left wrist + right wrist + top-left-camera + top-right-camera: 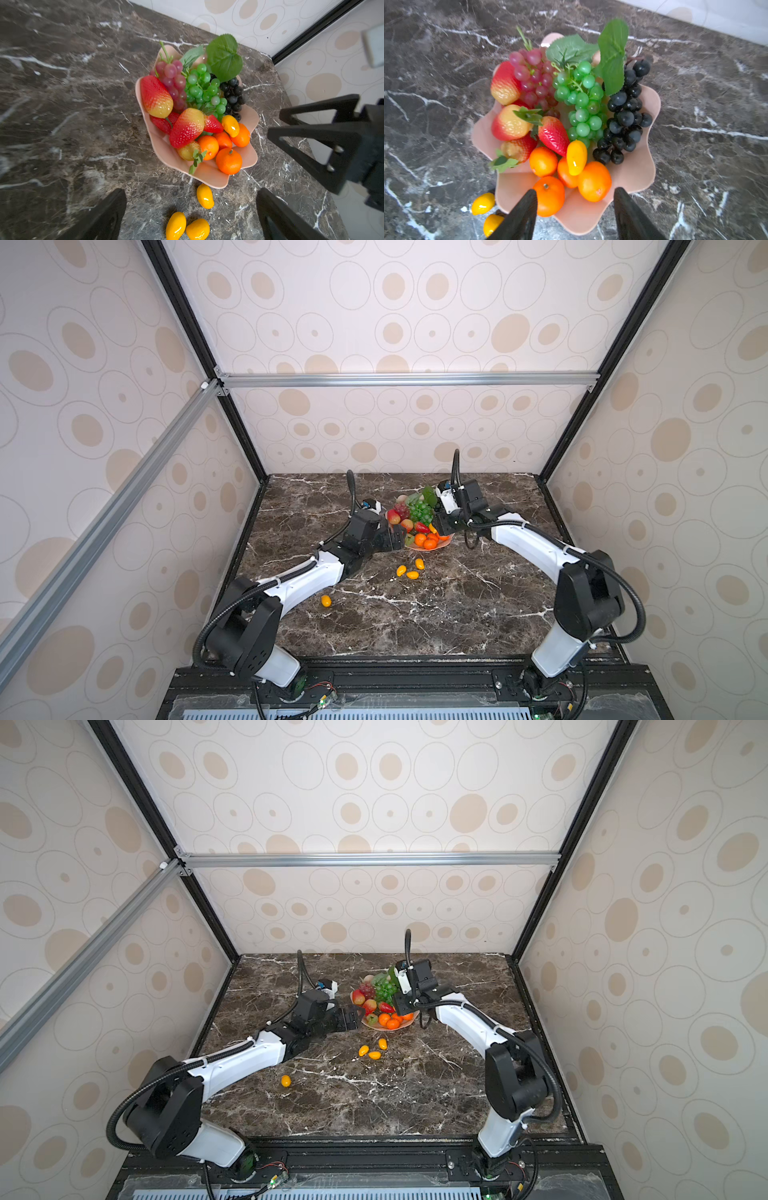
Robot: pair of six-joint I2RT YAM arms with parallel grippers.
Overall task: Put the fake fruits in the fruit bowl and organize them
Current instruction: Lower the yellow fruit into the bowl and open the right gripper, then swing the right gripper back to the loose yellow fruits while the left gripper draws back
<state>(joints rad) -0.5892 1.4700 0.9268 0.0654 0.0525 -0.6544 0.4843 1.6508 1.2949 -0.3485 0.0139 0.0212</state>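
The pink fruit bowl (417,548) (207,174) (581,216) stands at the back middle of the table. It holds strawberries (187,128), tangerines (549,195), and red, green and black grape bunches (581,99). One yellow oval (576,158) lies on top of the tangerines. Three yellow ovals (411,570) (204,196) lie on the table just in front of the bowl, and another (326,600) lies nearer, to the left. My left gripper (397,539) (190,192) is open and low at the bowl's left front. My right gripper (444,526) (575,190) hangs open and empty over the bowl's right rim.
The dark marble table (415,614) is walled in by patterned panels and black frame posts (245,435). The two grippers sit close together on either side of the bowl. In the left wrist view the right gripper (274,124) shows beside the bowl.
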